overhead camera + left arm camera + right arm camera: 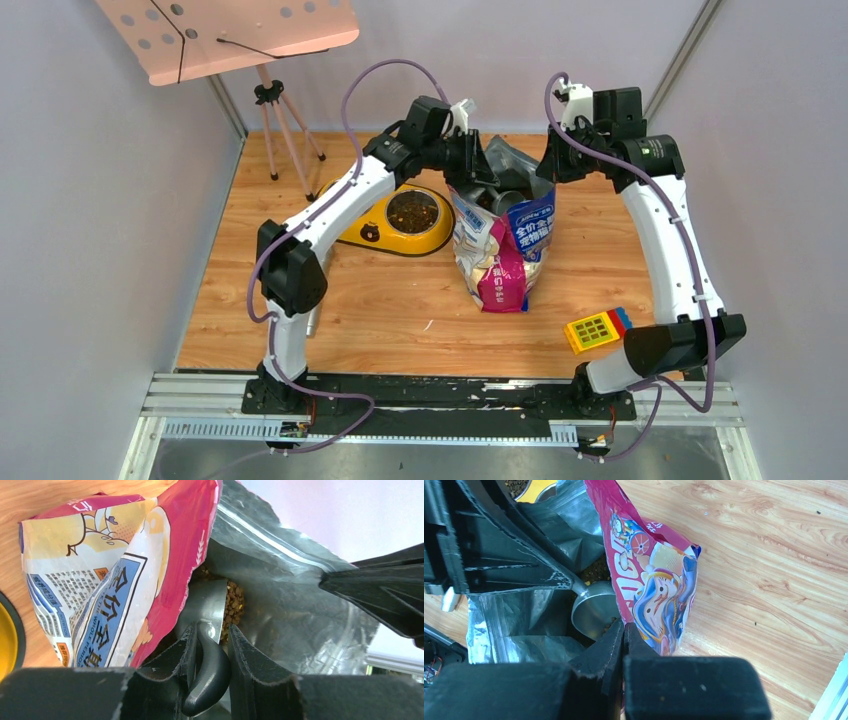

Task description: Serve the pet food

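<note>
In bag point(497, 255), L claw point(212, 636) grips scoop point(205, 604) in kibble point(234, 605); R claw point(623, 630) pinches rim.

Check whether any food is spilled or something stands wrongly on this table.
Nothing clearly wrong. The dark brown kibble lies inside the glossy pink cat-food bag, the grey metal scoop and the yellow plastic feeder bowl. A few tiny specks lie on the wooden table, too small to identify.
</note>
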You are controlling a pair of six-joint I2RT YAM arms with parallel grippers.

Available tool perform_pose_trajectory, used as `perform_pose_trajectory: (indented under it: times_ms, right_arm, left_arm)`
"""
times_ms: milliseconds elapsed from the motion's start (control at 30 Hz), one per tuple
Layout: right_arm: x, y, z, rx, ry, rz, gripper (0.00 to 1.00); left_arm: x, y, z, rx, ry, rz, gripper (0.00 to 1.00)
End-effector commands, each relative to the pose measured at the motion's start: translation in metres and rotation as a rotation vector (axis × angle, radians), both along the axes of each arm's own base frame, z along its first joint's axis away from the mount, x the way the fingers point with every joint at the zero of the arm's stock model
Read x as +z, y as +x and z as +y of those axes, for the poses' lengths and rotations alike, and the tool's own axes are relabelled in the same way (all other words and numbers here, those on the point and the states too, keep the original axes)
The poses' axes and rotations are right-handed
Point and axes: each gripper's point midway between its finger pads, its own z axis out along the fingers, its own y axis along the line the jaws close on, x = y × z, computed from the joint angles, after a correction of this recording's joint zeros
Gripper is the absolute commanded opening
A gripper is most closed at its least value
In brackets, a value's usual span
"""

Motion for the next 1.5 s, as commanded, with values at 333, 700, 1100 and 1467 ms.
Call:
perform_pose_trajectory:
  times_ms: [333,700,1100,1467]
  right_arm:
    - [0.025,0.017,-0.009,-0.001,-0.060,-0.134,0.00]
    - [0.018,0.018,-0.009,0.015,-0.076,-0.126,0.00]
    - [0.024,0.013,-0.014,0.006,-0.094,-0.144,0.00]
    - [0.025,0.014,-0.007,0.004,-0.054,-0.114,0.00]
  left_arm:
    - [0.084,0.007,0.058,0.148,-0.198,0.097,0.00]
    - [0.080,0.009,0.072,0.161,-0.296,0.231,0.00]
    - [0.102,0.008,0.110,0.057,-0.449,0.263,0.00]
    - [0.101,0.002,0.074,-0.039,-0.503,0.330,0.00]
